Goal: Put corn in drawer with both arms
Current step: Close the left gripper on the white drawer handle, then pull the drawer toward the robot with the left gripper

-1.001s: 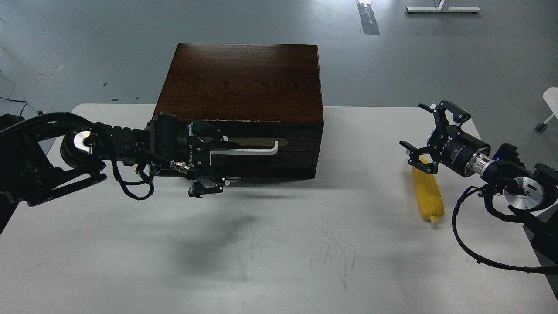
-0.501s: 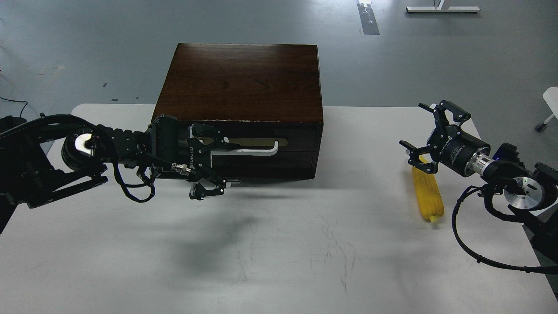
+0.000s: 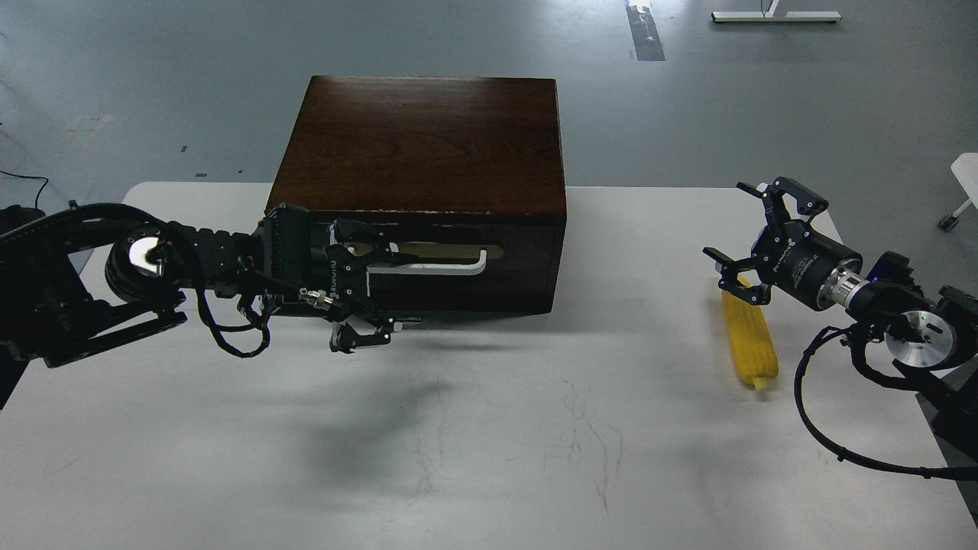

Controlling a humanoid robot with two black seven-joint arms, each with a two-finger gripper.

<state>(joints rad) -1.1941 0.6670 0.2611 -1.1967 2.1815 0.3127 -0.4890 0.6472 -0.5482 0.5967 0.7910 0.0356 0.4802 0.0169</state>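
Observation:
The drawer (image 3: 523, 256) is the closed dark brown front of the wooden cabinet, with a white bar handle (image 3: 447, 267) on a brass plate. My left gripper (image 3: 376, 286) is open at the handle's left end, upper fingers (image 3: 374, 233) over the bar and lower fingers below the drawer front. I cannot tell whether it touches the handle. The yellow corn (image 3: 750, 340) lies on the white table (image 3: 489, 428) at the right, pointing away from me. My right gripper (image 3: 745, 233) is open and empty just above the corn's far end.
The dark wooden cabinet top (image 3: 420, 145) rises at the table's back middle. The right arm's cable (image 3: 817, 435) loops over the table's right edge. Grey floor lies beyond the table.
My left gripper has shifted slightly left and down at the handle. My right gripper has barely moved. The drawer and corn have not moved.

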